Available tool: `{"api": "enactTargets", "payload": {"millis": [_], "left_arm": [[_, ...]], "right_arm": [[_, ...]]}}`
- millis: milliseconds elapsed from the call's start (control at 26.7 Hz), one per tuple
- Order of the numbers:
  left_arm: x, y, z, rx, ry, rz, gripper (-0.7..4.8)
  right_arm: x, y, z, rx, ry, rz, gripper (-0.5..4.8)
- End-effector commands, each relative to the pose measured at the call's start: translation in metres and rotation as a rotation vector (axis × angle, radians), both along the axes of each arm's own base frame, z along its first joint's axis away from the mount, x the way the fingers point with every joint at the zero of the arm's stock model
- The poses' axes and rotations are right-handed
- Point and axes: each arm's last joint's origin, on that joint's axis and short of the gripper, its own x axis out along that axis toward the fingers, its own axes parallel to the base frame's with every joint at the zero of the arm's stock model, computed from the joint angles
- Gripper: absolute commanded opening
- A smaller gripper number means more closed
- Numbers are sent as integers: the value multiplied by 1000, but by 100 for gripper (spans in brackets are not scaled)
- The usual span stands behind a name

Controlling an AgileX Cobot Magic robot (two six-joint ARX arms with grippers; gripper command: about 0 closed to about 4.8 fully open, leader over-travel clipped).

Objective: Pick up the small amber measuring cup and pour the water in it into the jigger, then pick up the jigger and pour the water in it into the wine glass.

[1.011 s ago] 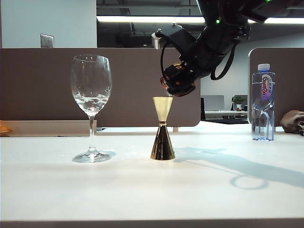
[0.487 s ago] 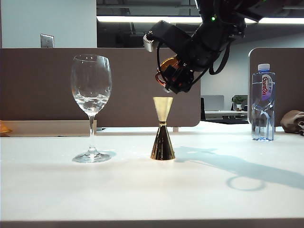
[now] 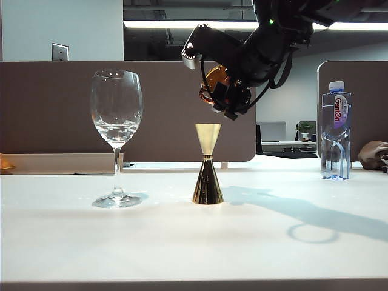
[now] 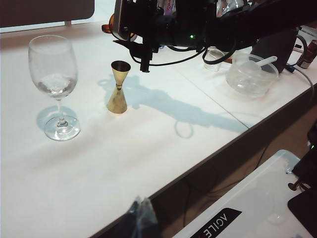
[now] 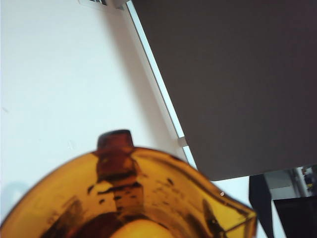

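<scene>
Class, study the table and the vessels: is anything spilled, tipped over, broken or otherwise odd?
Nothing stands out. The wine glass and jigger stand upright on the dry table; the right gripper holds the small amber measuring cup tilted above the jigger.

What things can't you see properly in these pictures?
- Left gripper: only its blurred fingertips show, at the bottom of the left wrist view.
- Right gripper fingers: the amber cup fills only the lower part of the right wrist view; the exterior view shows only a dark clump.
- Water in the jigger: hidden by gold metal.
- Cup's bottom: cut off by the wrist view's edge.
</scene>
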Motion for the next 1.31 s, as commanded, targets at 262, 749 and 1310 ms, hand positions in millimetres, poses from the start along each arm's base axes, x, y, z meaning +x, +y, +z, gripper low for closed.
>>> {"api": "enactTargets", "payload": {"millis": [262,749,1310], "left_arm": [[0,0,2,-2,-14,-2,-2],[0,0,2,-2,-14,-2,-2],[0,0,2,-2,-14,-2,-2]], "right_arm": [[-3,5,11,-56,-104,36,11],[-3,7,12,-130,-160,57,11],[-3,9,22,-252,-329,90,12]]}}
